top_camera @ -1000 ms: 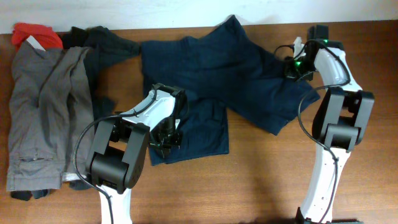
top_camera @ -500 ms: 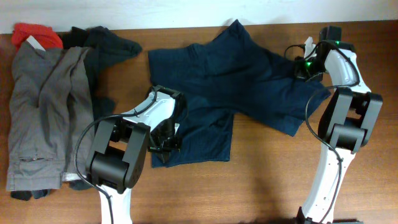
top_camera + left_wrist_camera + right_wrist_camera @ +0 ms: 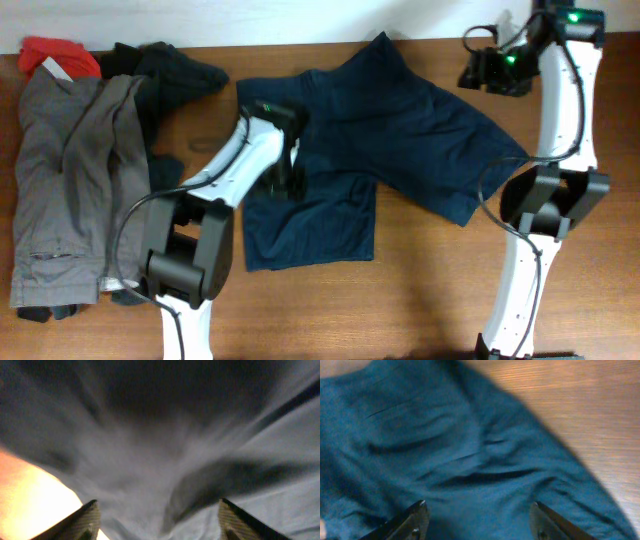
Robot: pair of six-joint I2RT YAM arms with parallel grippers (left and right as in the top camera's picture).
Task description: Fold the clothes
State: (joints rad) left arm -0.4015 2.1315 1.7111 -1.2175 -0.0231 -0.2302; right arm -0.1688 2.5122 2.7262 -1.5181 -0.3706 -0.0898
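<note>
Dark navy shorts (image 3: 400,130) lie spread across the middle of the table, one leg reaching toward the front (image 3: 320,225) and the other toward the right. My left gripper (image 3: 286,186) hovers over the shorts near their left side. In the left wrist view its fingers (image 3: 89,519) stand wide apart over rumpled cloth (image 3: 165,460), holding nothing. My right gripper (image 3: 480,72) is raised at the far right, above the shorts' upper right edge. It is open too, with navy cloth (image 3: 470,450) and bare table below it.
Grey trousers (image 3: 65,190) lie along the left side, with a black garment (image 3: 170,65) and a small red piece (image 3: 55,55) at their far end. Bare wooden table (image 3: 420,300) shows in front of the shorts. The arm bases stand at the front edge.
Both grippers have opened and let go of the shorts. The left gripper moved toward the far side of the shorts. The right arm rose and swung to the far right corner.
</note>
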